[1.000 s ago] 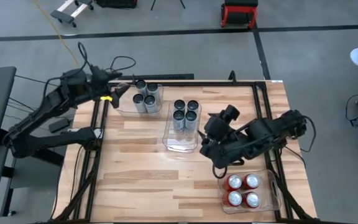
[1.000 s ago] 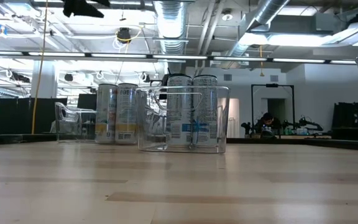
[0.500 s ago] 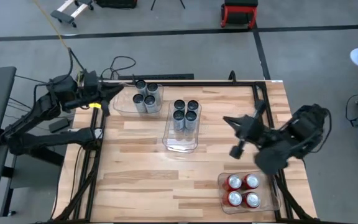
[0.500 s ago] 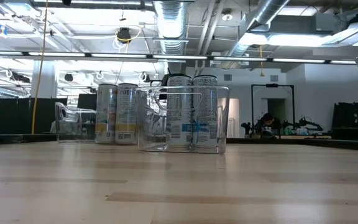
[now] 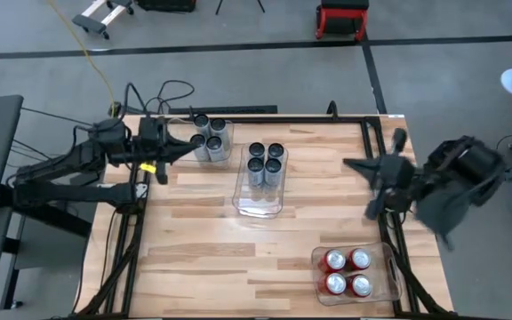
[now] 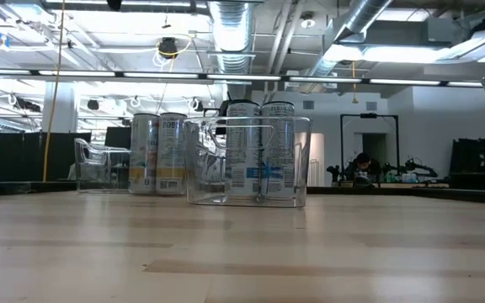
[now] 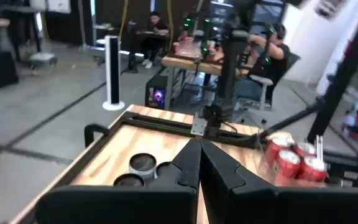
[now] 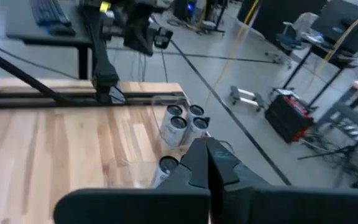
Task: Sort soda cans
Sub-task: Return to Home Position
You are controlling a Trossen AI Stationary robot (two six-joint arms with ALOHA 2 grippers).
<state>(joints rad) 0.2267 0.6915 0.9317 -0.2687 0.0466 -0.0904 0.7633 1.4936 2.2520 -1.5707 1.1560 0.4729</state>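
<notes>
Twelve soda cans stand sorted in three clear bins on the wooden desk, four to a bin. Nearest, by the desk's right near corner and close to its edge, the near bin holds four red cans in a two-by-two block at its left end, with its right end bare. Farther in, about the desk's middle, the middle bin holds four silver cans packed at its far end, with its near end bare. Farthest, by the far left corner, the far bin holds four silver cans at its right end. The left pincer hangs over the desk's left edge just beside the far silver cans, fingers pressed together on nothing. The right pincer hangs above the desk's right side, well apart from every bin, its fingers likewise together and empty. Bare wood lies open across the near left half of the desk and between the middle and near bins
</notes>
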